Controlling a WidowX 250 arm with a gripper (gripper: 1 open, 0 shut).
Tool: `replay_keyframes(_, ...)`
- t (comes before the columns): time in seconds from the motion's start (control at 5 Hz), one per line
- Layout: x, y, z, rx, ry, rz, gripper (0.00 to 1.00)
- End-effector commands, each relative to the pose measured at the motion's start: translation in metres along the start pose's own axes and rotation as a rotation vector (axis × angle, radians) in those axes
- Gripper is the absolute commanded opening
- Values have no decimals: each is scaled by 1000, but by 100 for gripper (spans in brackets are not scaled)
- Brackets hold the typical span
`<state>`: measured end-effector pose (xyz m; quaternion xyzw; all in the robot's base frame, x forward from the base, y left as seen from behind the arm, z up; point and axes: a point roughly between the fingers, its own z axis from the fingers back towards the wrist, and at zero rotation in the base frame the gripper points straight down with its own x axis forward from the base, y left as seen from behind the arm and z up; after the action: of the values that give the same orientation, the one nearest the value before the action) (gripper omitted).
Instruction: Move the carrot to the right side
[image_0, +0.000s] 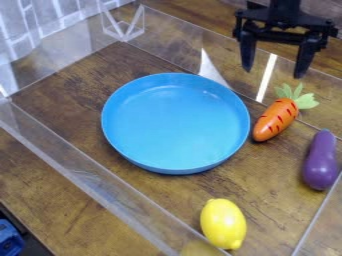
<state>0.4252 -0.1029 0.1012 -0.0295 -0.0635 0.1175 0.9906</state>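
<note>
On the wooden tabletop (80, 100), right of the blue plate (175, 122), the carrot (279, 116) lay with its leafy top pointing up-right, just below the claw (277, 58) and apart from it. The claw hung pointing straight down with both fingers (247, 50) spread open, holding nothing. Eggplant (319, 160) and lemon (223, 222) sat nearer the camera.

The black gripper (277, 60) was seen at the upper right, pointed straight down, fingers spread wide with nothing held
</note>
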Motion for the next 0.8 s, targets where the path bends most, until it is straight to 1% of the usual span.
replay_keyframes(0.0,1,9,34,-26,-75,77,100)
replay_keyframes(0.2,-10,19,49,-26,-75,137,100)
replay_keyframes(0.4,-18,16,67,-31,-80,148,100)
replay_keyframes(0.6,-20,11,70,-29,-75,151,100)
